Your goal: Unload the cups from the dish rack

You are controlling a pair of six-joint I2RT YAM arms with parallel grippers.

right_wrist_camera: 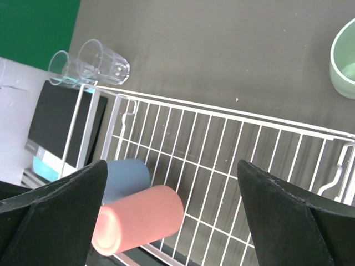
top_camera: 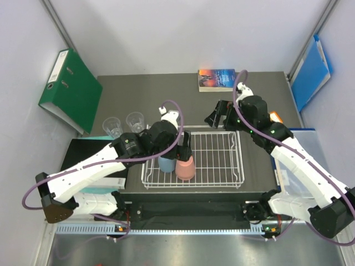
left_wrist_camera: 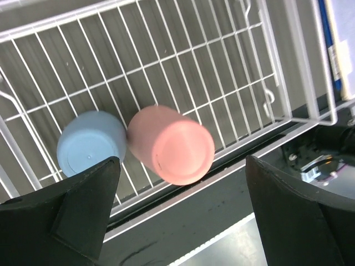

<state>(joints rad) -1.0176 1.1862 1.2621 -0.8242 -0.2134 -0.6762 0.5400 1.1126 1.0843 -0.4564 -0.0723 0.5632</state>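
Note:
The white wire dish rack (top_camera: 216, 158) lies mid-table, also seen in the left wrist view (left_wrist_camera: 183, 72) and right wrist view (right_wrist_camera: 233, 149). In its near left corner a salmon pink cup (top_camera: 186, 168) (left_wrist_camera: 172, 145) (right_wrist_camera: 141, 219) and a light blue cup (top_camera: 165, 164) (left_wrist_camera: 89, 145) (right_wrist_camera: 126, 176) stand side by side, bottoms up. My left gripper (top_camera: 186, 145) (left_wrist_camera: 181, 163) hovers open just above the pink cup, holding nothing. My right gripper (top_camera: 217, 115) (right_wrist_camera: 172, 166) hangs open and empty over the rack's far edge. A sage green cup (right_wrist_camera: 344, 58) stands on the table beyond the rack. Two clear glass cups (top_camera: 112, 126) (right_wrist_camera: 102, 61) stand left of it.
A green binder (top_camera: 69, 91) leans at the far left, a book (top_camera: 217, 79) lies at the back, a blue folder (top_camera: 310, 72) stands at the right wall. A black flat box (top_camera: 89, 152) lies left of the rack and a white bin (top_camera: 294, 166) to its right.

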